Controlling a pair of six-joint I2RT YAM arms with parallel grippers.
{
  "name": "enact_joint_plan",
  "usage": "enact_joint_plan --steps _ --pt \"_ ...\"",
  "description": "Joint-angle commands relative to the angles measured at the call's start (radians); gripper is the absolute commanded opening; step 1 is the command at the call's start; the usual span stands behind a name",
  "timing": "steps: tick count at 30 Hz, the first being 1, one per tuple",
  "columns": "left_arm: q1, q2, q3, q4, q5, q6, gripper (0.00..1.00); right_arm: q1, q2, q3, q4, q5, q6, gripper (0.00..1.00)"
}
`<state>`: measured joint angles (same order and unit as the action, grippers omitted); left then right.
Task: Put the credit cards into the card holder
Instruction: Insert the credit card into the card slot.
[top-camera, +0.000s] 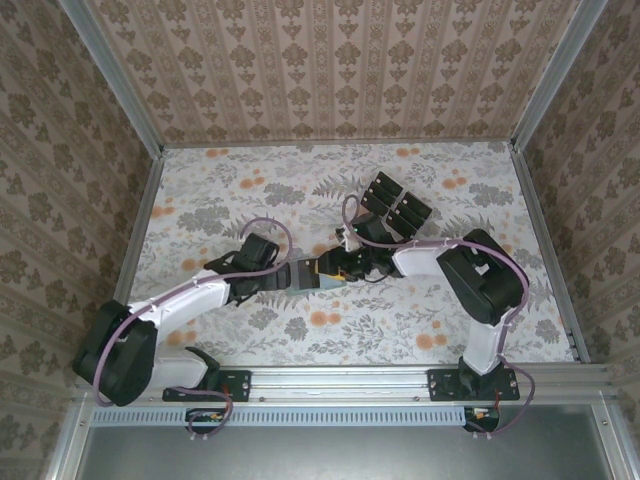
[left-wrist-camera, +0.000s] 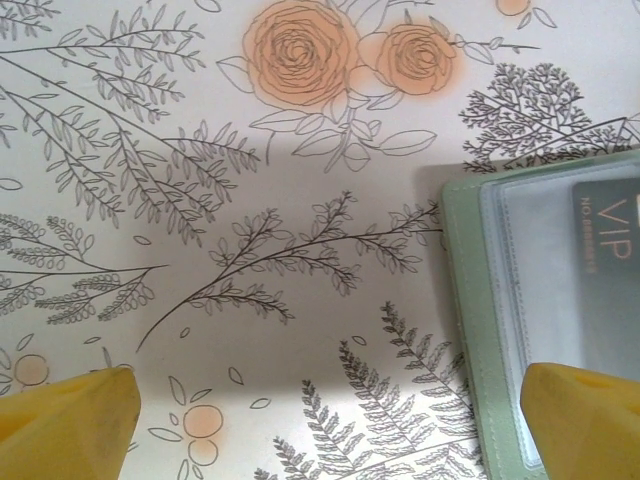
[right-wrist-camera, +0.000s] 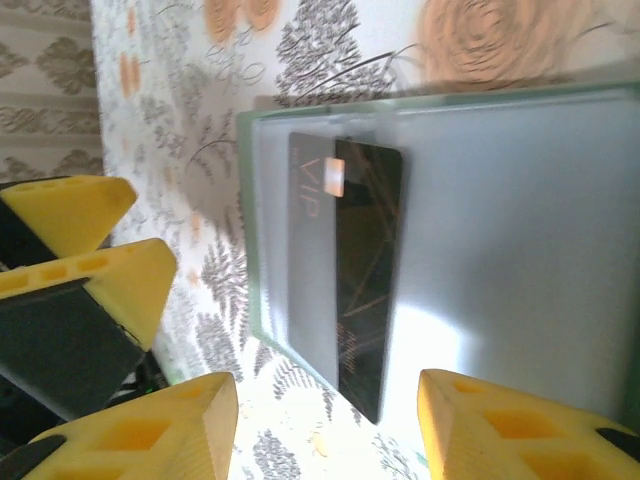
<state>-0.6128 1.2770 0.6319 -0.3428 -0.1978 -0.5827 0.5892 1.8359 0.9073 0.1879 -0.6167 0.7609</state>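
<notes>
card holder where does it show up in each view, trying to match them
Top external: card holder near picture centre, slightly low.
Left wrist: right edge, from mid-height down.
Right wrist: centre to right, spanning most of the frame.
Shared landmark: the VIP card tucked inside it, in both wrist views.

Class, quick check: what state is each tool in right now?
Left tool: open, holding nothing.
Right tool: part open, holding nothing; a credit card sits half tucked into the card holder.
</notes>
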Motion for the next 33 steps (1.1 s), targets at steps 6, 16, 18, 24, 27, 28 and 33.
enact_joint_plan --steps 6,16,18,24,27,28,33 --pt "0.027 0.029 0.039 -0.066 -0.01 0.026 1.0 0.079 -0.068 0.13 -0.347 0.29 -0.153 0.44" --pt "0.03 0.086 0.046 -0.093 -0.064 0.025 1.0 0.146 0.028 0.263 -0.493 0.471 -0.224 0.1" --pt "0.031 0.097 0.048 -0.086 -0.065 0.024 1.0 0.145 0.045 0.271 -0.492 0.472 -0.227 0.09" --pt "0.031 0.137 0.063 -0.065 -0.062 0.028 1.0 0.147 0.084 0.291 -0.485 0.468 -0.227 0.06" --pt "0.031 0.159 0.068 -0.054 -0.06 0.03 1.0 0.146 0.098 0.299 -0.481 0.464 -0.228 0.05" --pt "0.032 0.166 0.07 -0.049 -0.059 0.032 1.0 0.147 0.101 0.302 -0.481 0.463 -0.228 0.05" --pt "0.031 0.191 0.077 -0.036 -0.051 0.037 1.0 0.15 0.117 0.319 -0.479 0.456 -0.227 0.05"
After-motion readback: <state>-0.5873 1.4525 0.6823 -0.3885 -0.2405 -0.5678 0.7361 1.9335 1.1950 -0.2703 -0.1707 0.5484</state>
